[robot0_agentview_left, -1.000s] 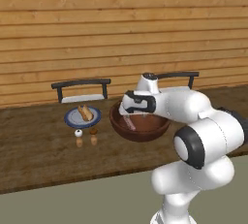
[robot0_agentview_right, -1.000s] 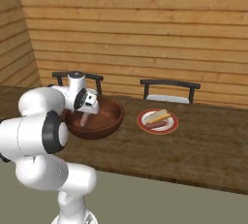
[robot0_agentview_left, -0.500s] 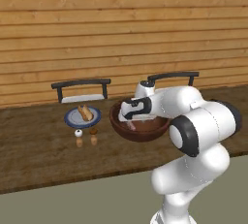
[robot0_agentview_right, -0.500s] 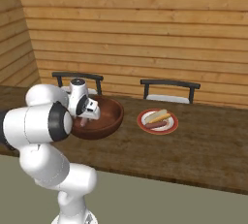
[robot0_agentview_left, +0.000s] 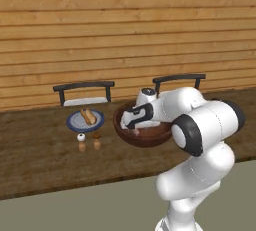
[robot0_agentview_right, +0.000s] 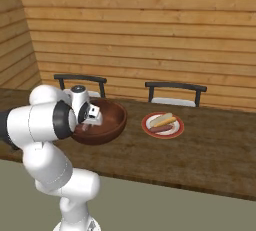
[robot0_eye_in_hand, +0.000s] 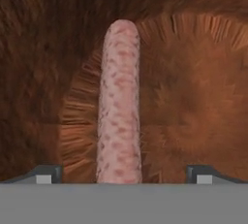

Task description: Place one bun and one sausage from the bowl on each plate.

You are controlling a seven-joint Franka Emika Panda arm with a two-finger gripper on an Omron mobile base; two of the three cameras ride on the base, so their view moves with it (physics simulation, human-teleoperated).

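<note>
The two-finger gripper was seen spread wide inside the large glossy reddish-brown bowl, its tips either side of a pink speckled sausage lying on the bowl's floor, not gripped. A bun and sausage lay on the red-rimmed white plate right of the bowl; food lay on the blue-rimmed grey plate to its left.

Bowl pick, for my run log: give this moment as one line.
gripper: open, inside bowl | sausage: between fingertips, ungripped | blue-rimmed plate: bun only
</note>
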